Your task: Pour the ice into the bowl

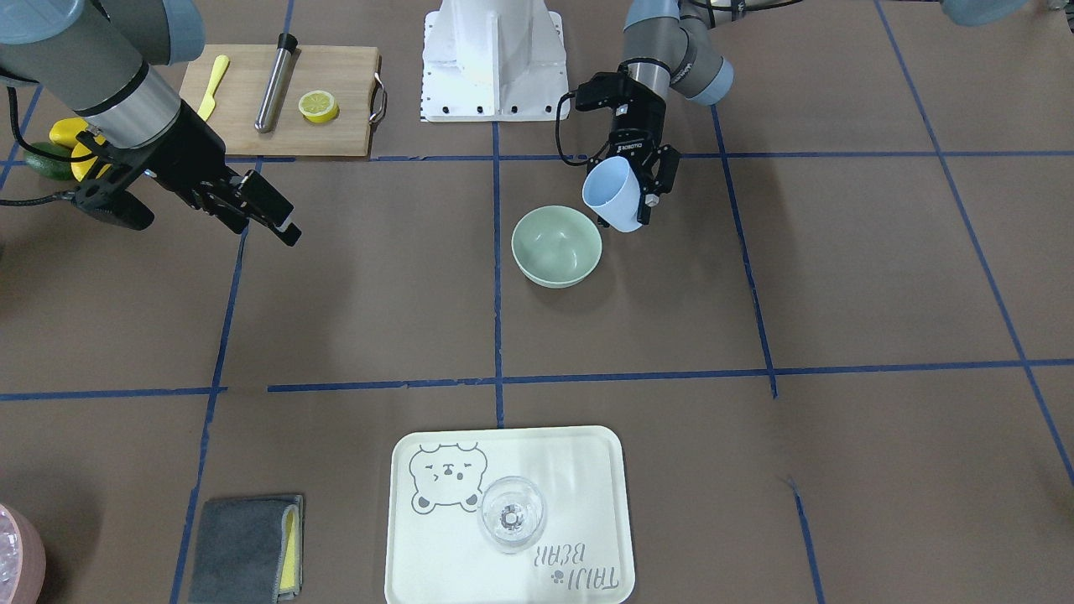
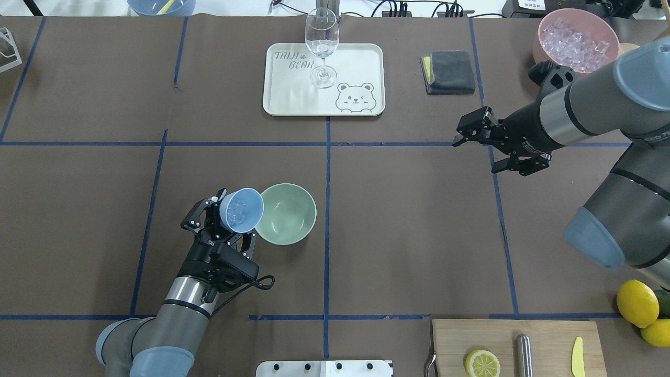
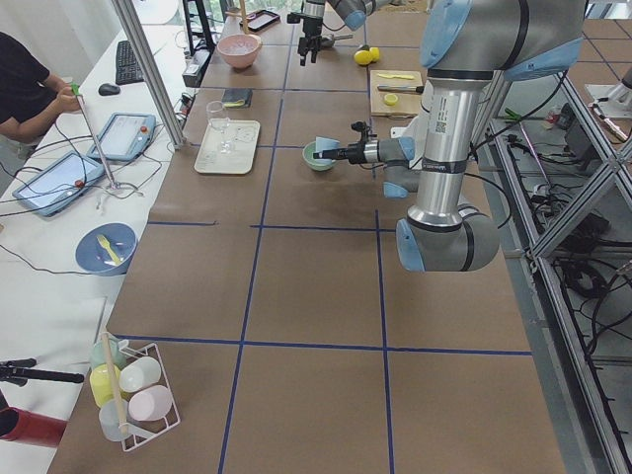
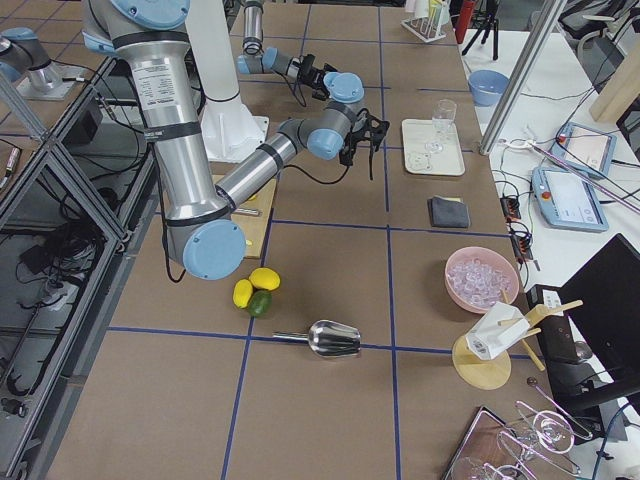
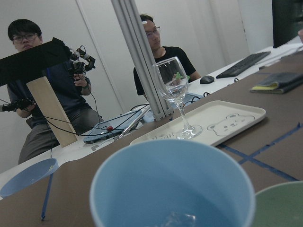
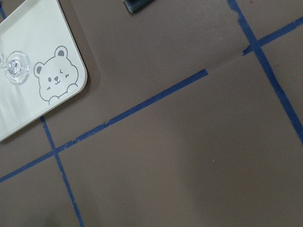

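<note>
My left gripper (image 2: 226, 224) is shut on a light blue cup (image 2: 241, 209) and holds it tilted, its mouth leaning toward the bowl (image 2: 287, 213). Clear ice (image 2: 238, 210) lies inside the cup. The pale green bowl stands on the table right beside the cup and looks empty in the front-facing view (image 1: 556, 243). The left wrist view shows the cup (image 5: 173, 184) up close, with the bowl's rim (image 5: 279, 208) at the lower right. Far off to the right, my right gripper (image 2: 475, 151) hangs open over the table with nothing in it.
A cream tray (image 2: 293, 99) with a wine glass (image 2: 321, 44) sits at the far middle, a grey cloth (image 2: 449, 71) and a pink container of ice (image 2: 576, 39) at the far right. Near the robot's base lie a cutting board (image 2: 544, 335) with a lemon half (image 2: 482, 363), and lemons (image 2: 637, 302).
</note>
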